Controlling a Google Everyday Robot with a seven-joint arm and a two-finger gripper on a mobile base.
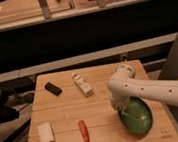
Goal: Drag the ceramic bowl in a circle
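Ceramic bowl (138, 119) partly beneath gripper (119, 106)

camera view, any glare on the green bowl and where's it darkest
Camera view: dim warm light; the ceramic bowl shows soft sheen, no harsh glare; the gripper at its upper-left rim is shaded under the arm; darkest is behind the table.

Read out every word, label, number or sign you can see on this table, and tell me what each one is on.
Nothing here can be read.
White bottle: any label is too blurred to read.
White packet: no print shows.
Table: a small dark mark near its front right corner, too small to read.
Green bowl, with the claw at its upper left edge: no lettering shows on either.
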